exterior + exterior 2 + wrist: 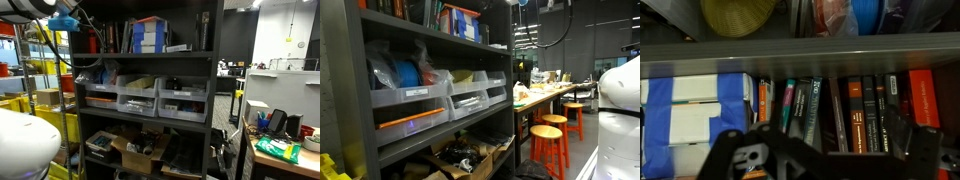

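Dark metal shelving [214, 70] fills the wall in front of me, and the robot's wrist is level with one of its boards [800, 52]. On that shelf a stack of blue-and-white boxes [695, 115] sits at one end, touching a tightly packed row of books [830, 110] with their spines facing out. These books are what the gripper [820, 150] is nearest to. It hangs just in front of them, with its fingers [732, 150] spread as wide as they go. Nothing is between them and they touch nothing.

The tight packing looks like the biggest risk. Spread this wide, the fingers span several spines, so pushing straight in would probably ram them into book edges instead of sliding around one book. A few books near the middle lean, and a knock could tip them or push the row against the boxes. If a single book were pinched and pulled, friction might drag its neighbours off the shelf edge. I also think the shelf board is close enough to catch a finger if the wrist drifts.
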You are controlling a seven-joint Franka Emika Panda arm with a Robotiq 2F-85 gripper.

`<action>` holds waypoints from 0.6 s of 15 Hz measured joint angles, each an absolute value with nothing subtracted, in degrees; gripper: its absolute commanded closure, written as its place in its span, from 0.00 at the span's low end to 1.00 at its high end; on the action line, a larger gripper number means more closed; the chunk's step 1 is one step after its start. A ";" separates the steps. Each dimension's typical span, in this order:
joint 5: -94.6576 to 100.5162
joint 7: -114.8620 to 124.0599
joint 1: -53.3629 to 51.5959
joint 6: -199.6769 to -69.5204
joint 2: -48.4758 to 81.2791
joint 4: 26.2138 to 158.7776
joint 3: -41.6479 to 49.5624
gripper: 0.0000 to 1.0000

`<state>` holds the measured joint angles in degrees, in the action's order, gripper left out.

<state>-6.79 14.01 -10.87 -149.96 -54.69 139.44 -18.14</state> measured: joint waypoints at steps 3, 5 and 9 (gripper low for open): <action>-6.79 14.01 -10.87 -149.96 -54.69 139.46 -18.14 0.00; -6.79 14.01 -10.87 -149.96 -54.69 139.46 -18.14 0.00; -6.76 14.00 -10.87 -150.06 -54.66 139.47 -18.20 0.00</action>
<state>-6.76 14.00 -10.87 -150.06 -54.66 139.47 -18.20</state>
